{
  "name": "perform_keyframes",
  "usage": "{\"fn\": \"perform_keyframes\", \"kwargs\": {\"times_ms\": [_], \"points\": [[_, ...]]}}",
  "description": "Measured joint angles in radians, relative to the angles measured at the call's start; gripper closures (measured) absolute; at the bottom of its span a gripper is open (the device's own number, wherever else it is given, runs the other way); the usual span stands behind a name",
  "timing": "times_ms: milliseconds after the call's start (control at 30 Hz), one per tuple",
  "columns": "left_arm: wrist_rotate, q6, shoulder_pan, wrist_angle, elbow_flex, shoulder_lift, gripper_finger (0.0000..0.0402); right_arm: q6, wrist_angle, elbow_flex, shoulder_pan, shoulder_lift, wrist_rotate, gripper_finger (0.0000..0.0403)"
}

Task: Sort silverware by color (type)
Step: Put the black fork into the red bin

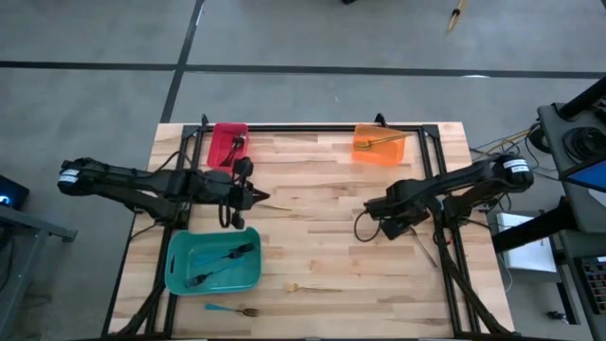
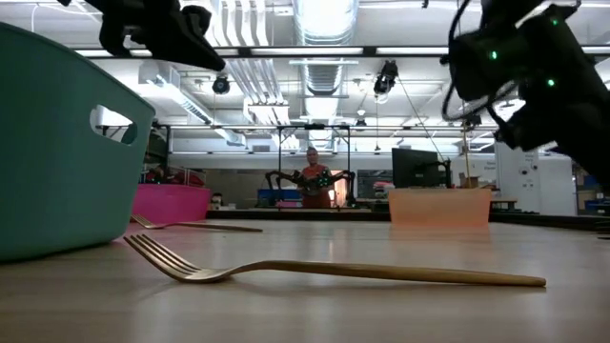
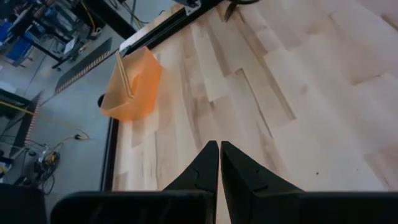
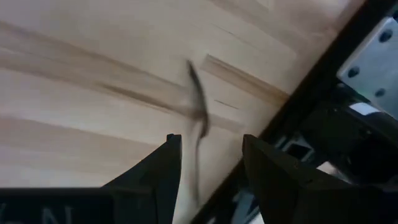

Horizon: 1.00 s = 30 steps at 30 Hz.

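High view: left tool (image 1: 263, 197) clenched empty above mid-worktop (image 1: 322, 237), beside red plastic bin (image 1: 227, 142). Right tool (image 1: 365, 225) partly open, released, hovering over a dark silver-grey fork (image 4: 198, 118) lying at the worktop's right edge. Blue-handled forks (image 1: 222, 260) inside teal plastic bin (image 1: 180, 275); another (image 1: 232, 310) just in front. Gold fork (image 2: 334, 270) on the boards; gold ones (image 1: 383, 140) in orange bin (image 1: 365, 152).
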Motion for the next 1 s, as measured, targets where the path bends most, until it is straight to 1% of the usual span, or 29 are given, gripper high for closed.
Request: {"fn": "perform_keyframes", "kwargs": {"times_ms": [200, 433, 667, 933, 1000], "points": [[0.0, -0.001, 0.016, -0.002, 0.0, 0.005, 0.0402, -0.069, 0.019, -0.038, 0.0, 0.065, -0.002, 0.0242], [0.0, -0.005, 0.018, -0.003, 0.0, 0.005, 0.0402, -0.131, 0.101, -0.039, 0.0, 0.143, 0.002, 0.0242], [0.0, -0.011, 0.018, -0.003, 0.0, 0.005, 0.0402, -0.184, 0.142, -0.04, 0.0, 0.223, 0.003, 0.0242], [0.001, -0.016, 0.018, -0.002, 0.0, 0.005, 0.0402, -0.244, 0.16, -0.036, 0.0, 0.289, -0.001, 0.025], [0.001, -0.02, 0.018, 0.0, 0.0, 0.005, 0.0402, -0.245, 0.163, -0.034, 0.0, 0.291, -0.001, 0.0263]]}}
